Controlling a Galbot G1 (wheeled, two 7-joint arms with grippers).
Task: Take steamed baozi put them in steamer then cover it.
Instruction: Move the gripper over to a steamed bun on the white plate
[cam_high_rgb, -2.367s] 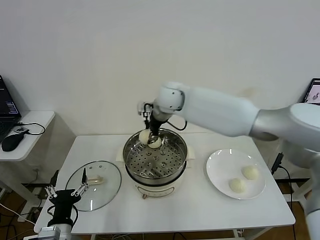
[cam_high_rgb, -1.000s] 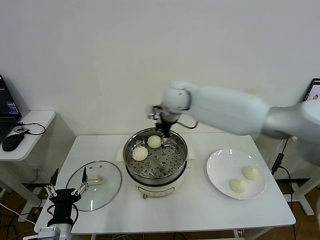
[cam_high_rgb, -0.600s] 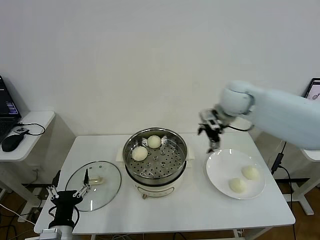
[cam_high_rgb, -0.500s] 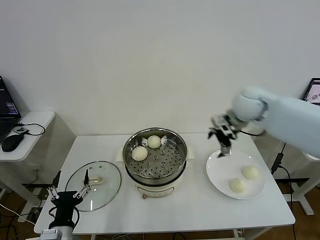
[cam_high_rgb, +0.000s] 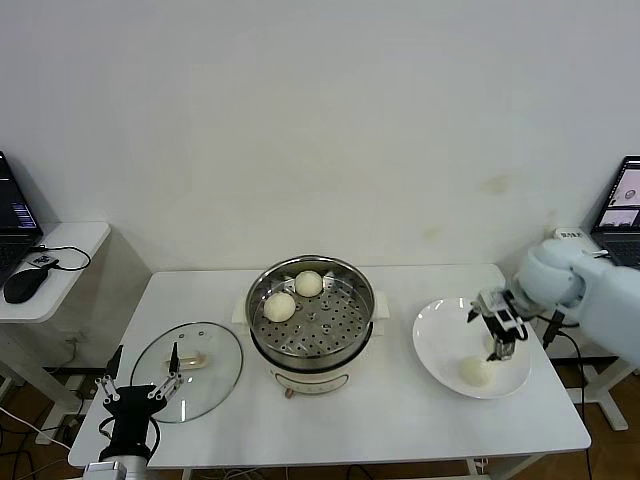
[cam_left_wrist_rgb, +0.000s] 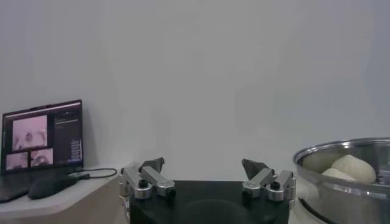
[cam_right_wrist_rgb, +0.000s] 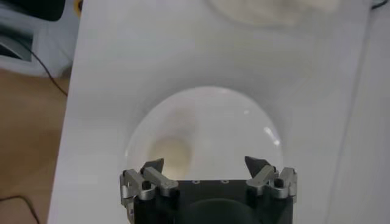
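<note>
The steamer (cam_high_rgb: 312, 325) stands uncovered at the table's middle with two baozi (cam_high_rgb: 280, 306) (cam_high_rgb: 308, 284) on its perforated tray. On the white plate (cam_high_rgb: 440, 335) to its right lie two more baozi (cam_high_rgb: 477, 371). My right gripper (cam_high_rgb: 497, 330) hovers open and empty just above the plate, beside those buns. In the right wrist view one baozi (cam_right_wrist_rgb: 172, 155) lies just ahead of one fingertip of the gripper (cam_right_wrist_rgb: 207, 164). The glass cover (cam_high_rgb: 188, 370) lies flat left of the steamer. My left gripper (cam_high_rgb: 135, 392) is parked open at the front left edge.
A side table (cam_high_rgb: 60, 240) with a mouse stands at far left, and a laptop (cam_high_rgb: 625, 195) at far right. In the left wrist view the steamer's wall (cam_left_wrist_rgb: 341, 182) stands off to one side, and a lit laptop screen (cam_left_wrist_rgb: 41, 134) off to the other.
My right arm swung from above the steamer, where it left a second baozi, rightward and down over the plate. The left arm stayed parked.
</note>
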